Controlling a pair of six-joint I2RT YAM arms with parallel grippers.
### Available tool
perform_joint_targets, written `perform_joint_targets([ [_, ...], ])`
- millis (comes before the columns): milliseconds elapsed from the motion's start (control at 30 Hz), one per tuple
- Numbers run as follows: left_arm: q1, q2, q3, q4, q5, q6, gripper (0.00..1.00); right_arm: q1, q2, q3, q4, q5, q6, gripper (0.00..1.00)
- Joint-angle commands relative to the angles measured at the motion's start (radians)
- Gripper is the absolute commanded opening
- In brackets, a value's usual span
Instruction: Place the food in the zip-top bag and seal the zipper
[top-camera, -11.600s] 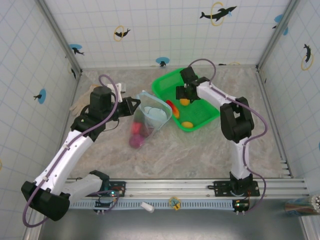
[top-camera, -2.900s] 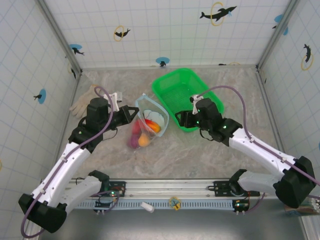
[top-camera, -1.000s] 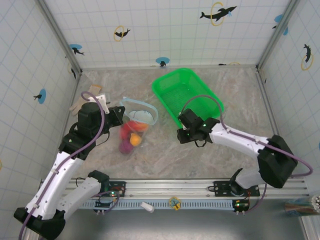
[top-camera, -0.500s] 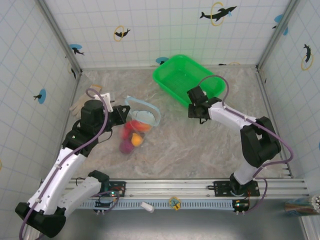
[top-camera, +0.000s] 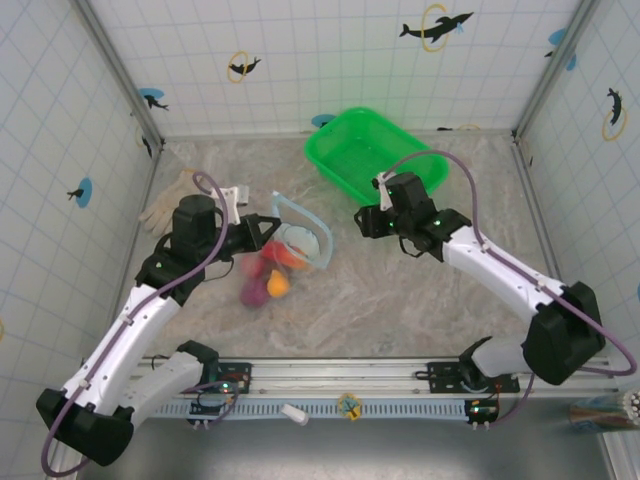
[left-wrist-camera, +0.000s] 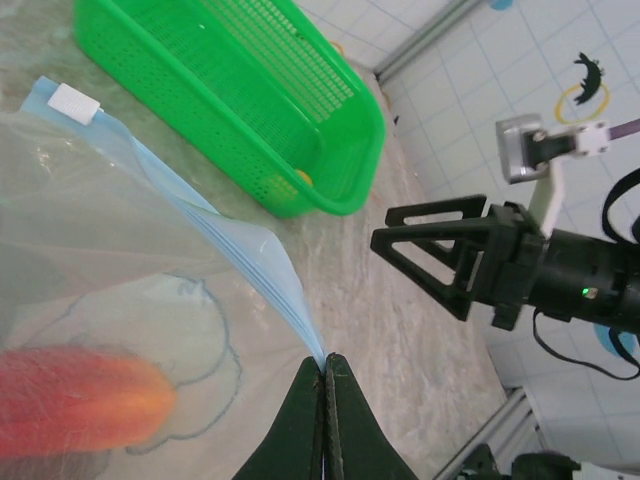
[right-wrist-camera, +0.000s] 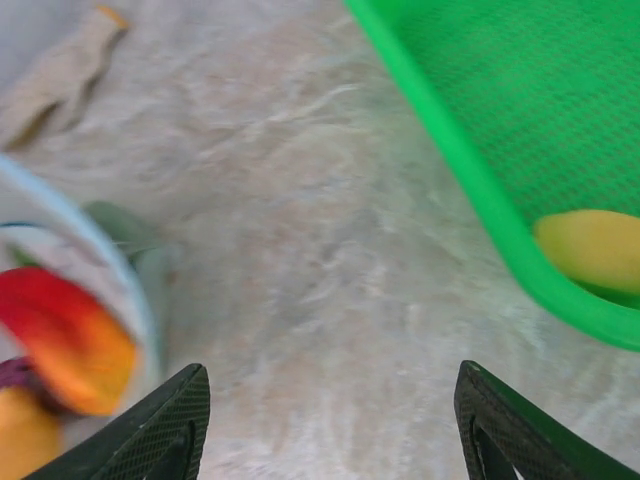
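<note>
Left tool tight on zipper, apparently

bright, even light falls from above; the white tiled walls are evenly lit and the arms cast only faint, soft shadows on the desk. the overhead view is sharp, its walls leaning outward at the edges. in the left wrist view the basket is crisp, but the zip-top bag near the lens is hazy and the food behind it a red smear. the right wrist view is soft all over.
</note>
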Motion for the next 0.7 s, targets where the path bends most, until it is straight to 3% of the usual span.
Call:
perform_joint_targets([
  [0,0.003,0.001,-0.023,0.068,0.102,-0.008,0.00,0.020,0.021,0.035,-0.030,-0.214,-0.025,0.67],
  [133,0.002,-0.004,-0.031,0.083,0.114,-0.011,0.00,0.101,0.045,0.037,-0.044,-0.228,-0.027,0.72],
  [400,-0.011,-0.015,-0.043,0.082,0.122,-0.008,0.00,0.159,0.137,0.010,0.044,-0.300,0.036,0.77],
  [667,-0.014,-0.037,-0.043,0.083,0.139,-0.004,0.00,0.142,0.266,0.133,0.015,-0.210,0.002,0.74],
])
